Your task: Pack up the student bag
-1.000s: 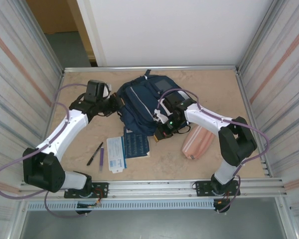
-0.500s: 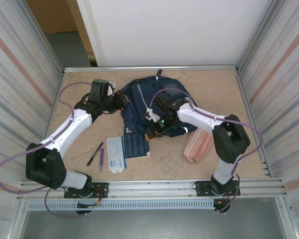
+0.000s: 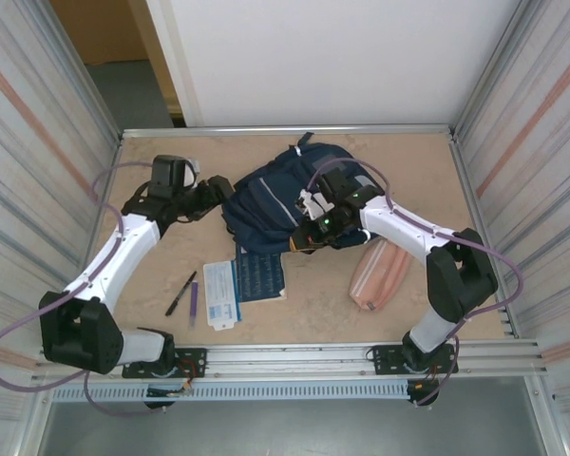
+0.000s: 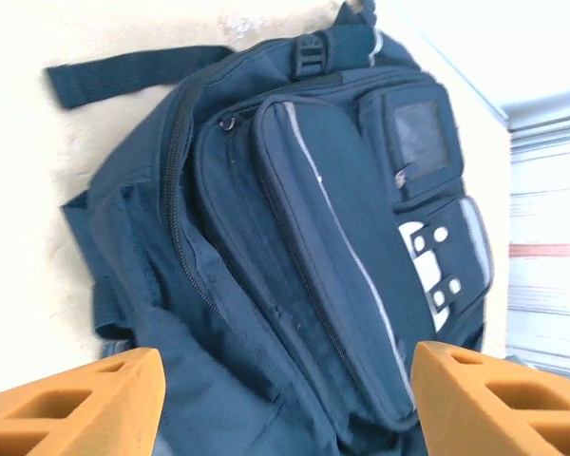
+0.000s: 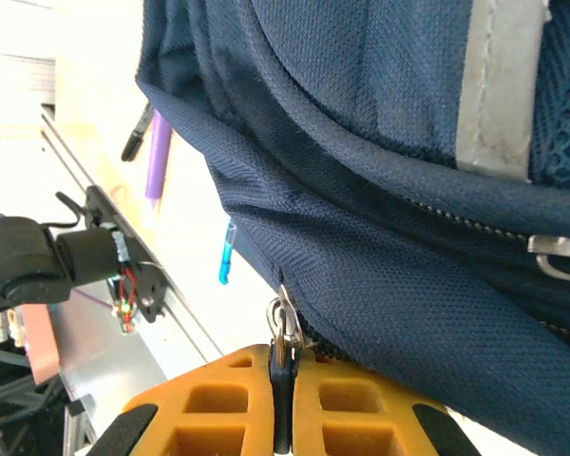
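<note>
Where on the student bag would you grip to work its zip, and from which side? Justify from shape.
Grip the small metal zipper pull at the student bag's near edge, approaching from the side it juts toward, away from the fabric. It is a thin flat tab standing clear of the soft cloth, easy to pinch across, as the right gripper does.

a: how much of the student bag (image 4: 294,237) shows from the left wrist?
b: its lower end runs off the bottom edge, behind the orange fingers (image 4: 85,399) of the left gripper (image 4: 285,380).
a: and from the right wrist?
b: it runs off the top and right edges. the end of the zip pull (image 5: 281,323) is hidden between the pads (image 5: 342,408) of the right gripper (image 5: 281,380).
a: and from above?
b: the right arm (image 3: 399,228) covers one end of the pink pouch (image 3: 378,274). the print on the white card (image 3: 221,294) is too small to read.
</note>
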### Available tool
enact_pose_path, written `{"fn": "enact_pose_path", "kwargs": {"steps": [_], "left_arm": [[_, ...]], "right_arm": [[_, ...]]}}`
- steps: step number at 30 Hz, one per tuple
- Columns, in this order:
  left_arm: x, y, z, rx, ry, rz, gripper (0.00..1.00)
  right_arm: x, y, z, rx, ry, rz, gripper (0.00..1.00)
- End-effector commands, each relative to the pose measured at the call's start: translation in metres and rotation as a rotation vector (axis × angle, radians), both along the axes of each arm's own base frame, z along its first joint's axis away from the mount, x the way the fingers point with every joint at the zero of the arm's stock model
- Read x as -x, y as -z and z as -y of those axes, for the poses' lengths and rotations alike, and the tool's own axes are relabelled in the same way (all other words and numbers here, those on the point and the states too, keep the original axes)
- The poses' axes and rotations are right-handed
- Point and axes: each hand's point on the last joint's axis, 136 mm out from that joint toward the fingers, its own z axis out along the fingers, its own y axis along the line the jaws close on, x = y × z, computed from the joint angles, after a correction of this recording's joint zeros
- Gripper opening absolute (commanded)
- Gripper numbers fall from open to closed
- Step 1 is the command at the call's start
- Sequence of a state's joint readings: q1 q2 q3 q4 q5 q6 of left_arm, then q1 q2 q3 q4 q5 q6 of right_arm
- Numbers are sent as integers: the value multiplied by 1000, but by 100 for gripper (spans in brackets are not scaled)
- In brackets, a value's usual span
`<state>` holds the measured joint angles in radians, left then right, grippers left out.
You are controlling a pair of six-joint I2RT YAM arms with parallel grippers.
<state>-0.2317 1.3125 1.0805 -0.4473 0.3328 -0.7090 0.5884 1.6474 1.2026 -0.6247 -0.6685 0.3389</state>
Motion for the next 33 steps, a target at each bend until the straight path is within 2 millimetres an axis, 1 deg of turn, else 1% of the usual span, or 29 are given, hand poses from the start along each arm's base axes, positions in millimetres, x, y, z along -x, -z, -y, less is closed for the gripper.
{"fn": "enact_pose_path", "kwargs": {"steps": [1, 3, 6, 7, 9, 10, 12, 17, 20, 21, 22, 25, 29, 31, 33], "left_arm": [[27, 8, 9, -20, 100, -88, 69], [30, 16, 18, -38, 129, -112, 67], [27, 33, 31, -94, 163, -169, 58], [27, 39, 38, -99, 183, -200, 57], [29, 50, 49, -89, 212, -260, 56], [30, 55, 54, -82, 223, -281, 58], [28, 61, 60, -80, 223, -290, 59], [20, 67, 73, -89, 213, -285, 57], [17, 70, 82, -101, 233, -287, 52], [15, 72, 85, -109, 238, -286, 48], [15, 74, 88, -114, 243, -291, 47], [14, 81, 100, -94, 275, -321, 48], [11, 86, 103, -89, 283, -332, 47], [12, 80, 107, -69, 307, -316, 50], [16, 73, 101, -86, 297, -296, 54]], "right_arm": [[0, -3, -6, -40, -38, 49, 0], [0, 2, -9, -33, -45, 43, 0], [3, 8, -11, -19, -71, 42, 0], [4, 11, -10, -14, -74, 38, 0], [4, 14, -10, -6, -76, 29, 0], [4, 14, -10, -5, -75, 30, 0], [5, 16, -10, -2, -78, 24, 0], [6, 21, -11, 12, -88, 27, 0], [8, 22, -15, 13, -105, 25, 0], [9, 23, -16, 15, -113, 27, 0], [9, 24, -16, 19, -119, 29, 0], [8, 26, -15, 30, -125, 33, 0], [4, 30, -12, 52, -130, 47, 0], [2, 32, -8, 62, -124, 47, 0], [0, 30, -6, 55, -115, 43, 0]]}}
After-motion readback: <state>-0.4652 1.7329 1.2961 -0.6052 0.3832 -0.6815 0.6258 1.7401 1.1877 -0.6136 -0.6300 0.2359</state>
